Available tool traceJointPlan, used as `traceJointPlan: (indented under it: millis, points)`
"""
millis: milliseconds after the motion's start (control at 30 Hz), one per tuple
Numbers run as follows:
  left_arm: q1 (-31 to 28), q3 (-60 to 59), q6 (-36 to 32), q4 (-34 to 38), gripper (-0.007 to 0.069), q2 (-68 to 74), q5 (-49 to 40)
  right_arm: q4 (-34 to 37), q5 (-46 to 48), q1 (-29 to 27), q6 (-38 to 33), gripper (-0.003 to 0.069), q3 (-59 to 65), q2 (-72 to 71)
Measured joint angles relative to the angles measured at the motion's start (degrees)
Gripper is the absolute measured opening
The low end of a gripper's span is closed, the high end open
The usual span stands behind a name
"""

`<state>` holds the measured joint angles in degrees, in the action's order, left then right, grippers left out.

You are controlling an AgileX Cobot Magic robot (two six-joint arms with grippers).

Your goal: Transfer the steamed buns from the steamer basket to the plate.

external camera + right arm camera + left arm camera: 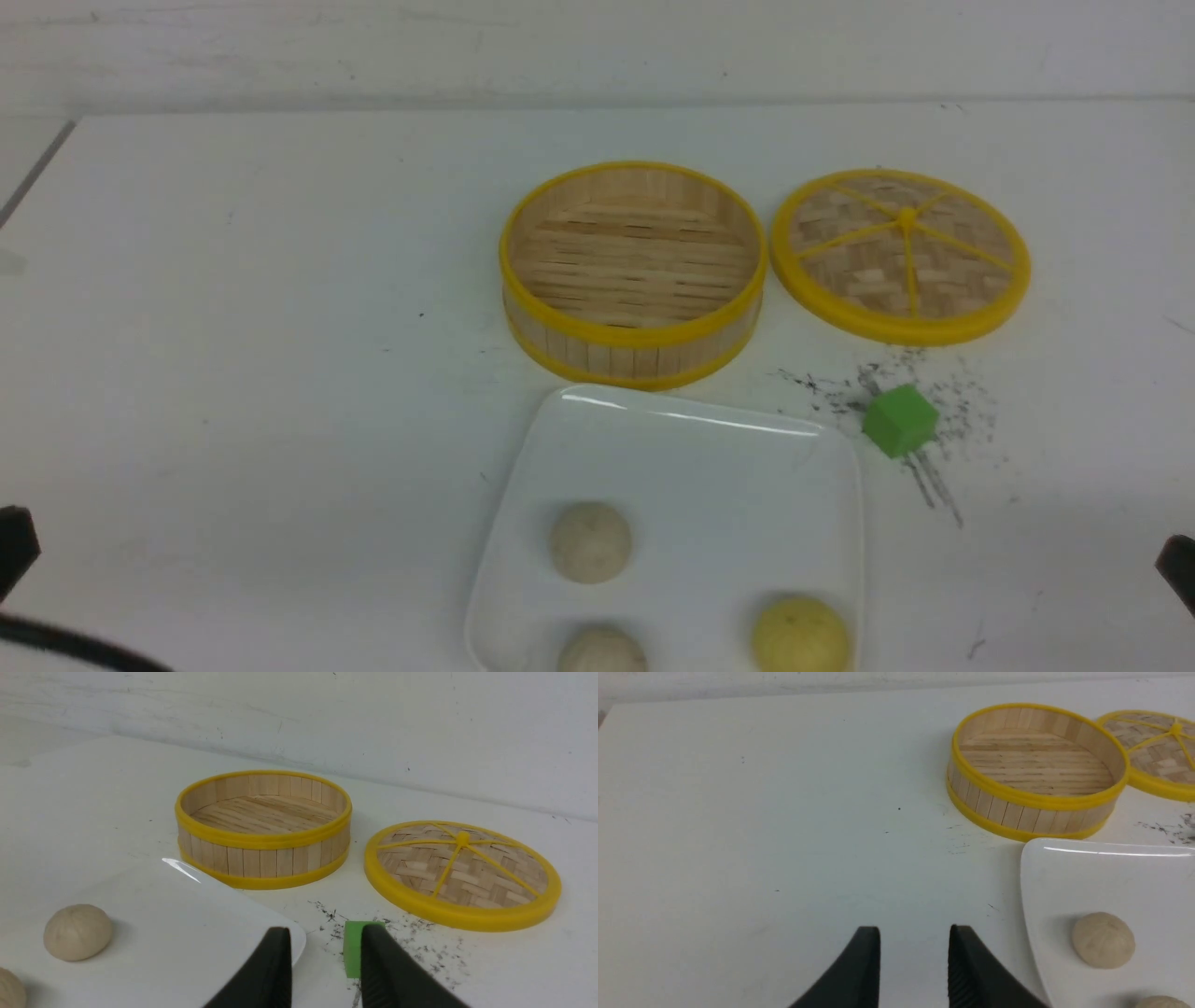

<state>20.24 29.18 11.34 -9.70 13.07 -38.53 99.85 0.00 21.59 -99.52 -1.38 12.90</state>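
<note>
Three steamed buns (590, 541) on plate (709, 457), lower centre of front frame. Steamer basket (635, 336) just above, frame centre. Left gripper (915, 933) and right gripper (325, 935): jaws spread, pinching nothing, both well off to the sides of plate.

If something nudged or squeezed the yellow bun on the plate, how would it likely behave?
The yellow bun is round and smooth, so a nudge would probably roll it on the glossy plate; the raised rim beside it might stop it. It looks like soft dough, so a firm squeeze may dent it.
</note>
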Motion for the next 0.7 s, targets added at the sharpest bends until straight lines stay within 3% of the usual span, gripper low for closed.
traceJointPlan:
  millis: [400, 700]
  points:
    - [0.0, -7.6, 4.8, -1.4, 0.024, -13.0, 0.2, 0.0, 0.0, 0.0, 0.0, 0.0239, 0.0, 0.0]
    - [0.0, -8.0, 8.9, -1.5, 0.024, -13.8, 2.4, 0.0, 0.0, 0.0, 0.0, 0.0239, 0.0, 0.0]
